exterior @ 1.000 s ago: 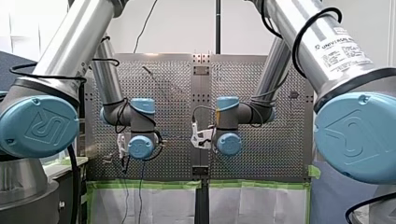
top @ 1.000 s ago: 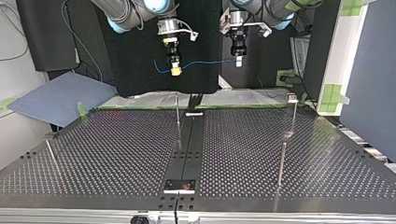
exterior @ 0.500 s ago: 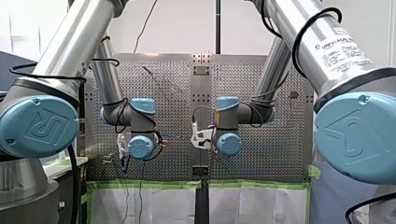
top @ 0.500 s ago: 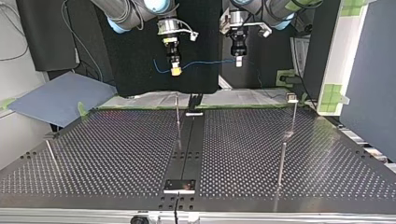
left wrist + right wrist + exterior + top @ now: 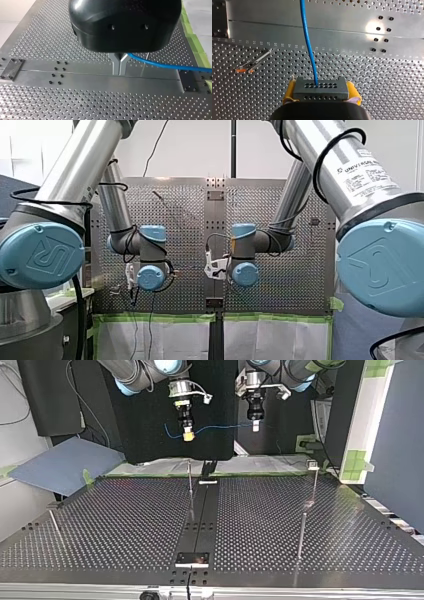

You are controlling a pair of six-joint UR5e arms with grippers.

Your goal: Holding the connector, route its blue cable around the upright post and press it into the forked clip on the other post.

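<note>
right gripper [image 5: 321, 90] clamped on grey block connector [image 5: 320, 86]; left gripper [image 5: 120, 66] pinching thin blue cable [image 5: 160, 65]; both aloft; routing, clipping remain.

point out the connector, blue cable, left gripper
connector [image 5: 320, 88]: right wrist view, grey holed face
blue cable [image 5: 308, 42]: right wrist view, run ahead of connector
left gripper [image 5: 119, 72]: left wrist view, between its fingertips

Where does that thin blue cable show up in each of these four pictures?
Front view: too thin to make out.
Top view: the blue cable hangs between my right gripper and my left gripper.
Left wrist view: it leaves the metal fingers sideways.
Right wrist view: it runs ahead from the connector.
Shared landmark: the smooth centre strip.
</note>
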